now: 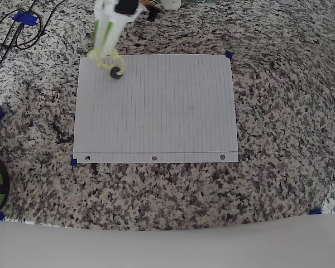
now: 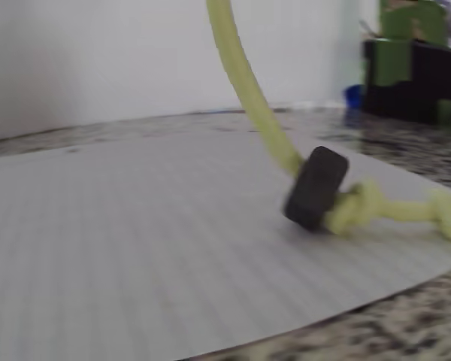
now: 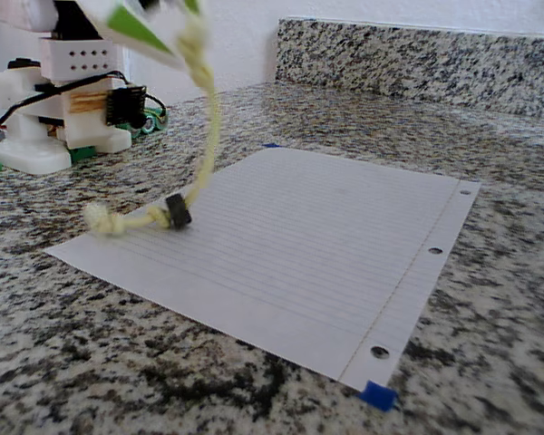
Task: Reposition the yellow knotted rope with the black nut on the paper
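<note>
One end of the rope [image 3: 204,136] is pinched up in my claw [image 3: 189,32] so the nut [image 3: 177,211] and lower knot drag on the paper's [image 3: 308,236] corner for moving.

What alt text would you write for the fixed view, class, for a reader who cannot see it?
A thin yellow knotted rope hangs from the robot's gripper, its lower end and small black nut resting on a white lined sheet of paper on a speckled granite counter.
</note>
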`<state>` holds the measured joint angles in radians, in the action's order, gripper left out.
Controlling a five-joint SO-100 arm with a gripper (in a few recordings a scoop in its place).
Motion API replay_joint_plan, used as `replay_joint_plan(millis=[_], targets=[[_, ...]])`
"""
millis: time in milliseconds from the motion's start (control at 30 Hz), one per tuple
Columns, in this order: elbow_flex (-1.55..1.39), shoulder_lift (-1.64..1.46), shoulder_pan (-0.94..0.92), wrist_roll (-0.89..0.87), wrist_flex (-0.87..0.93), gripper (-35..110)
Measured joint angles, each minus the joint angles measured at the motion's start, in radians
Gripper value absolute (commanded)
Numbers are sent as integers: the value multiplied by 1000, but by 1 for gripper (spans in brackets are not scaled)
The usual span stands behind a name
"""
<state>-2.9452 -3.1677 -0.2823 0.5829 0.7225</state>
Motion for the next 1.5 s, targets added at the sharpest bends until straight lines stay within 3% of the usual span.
replay_joint_plan(millis=[133, 467, 900, 1167, 1267, 1500], targets=[[-55, -2, 97, -173, 0, 0], [-114, -9, 310, -318, -23, 0], [-167, -21, 489, -838, 63, 0], [-199, -9, 502, -914, 71, 0], [-202, -6, 502, -907, 52, 31], [-202, -5, 497, -649, -25, 62]])
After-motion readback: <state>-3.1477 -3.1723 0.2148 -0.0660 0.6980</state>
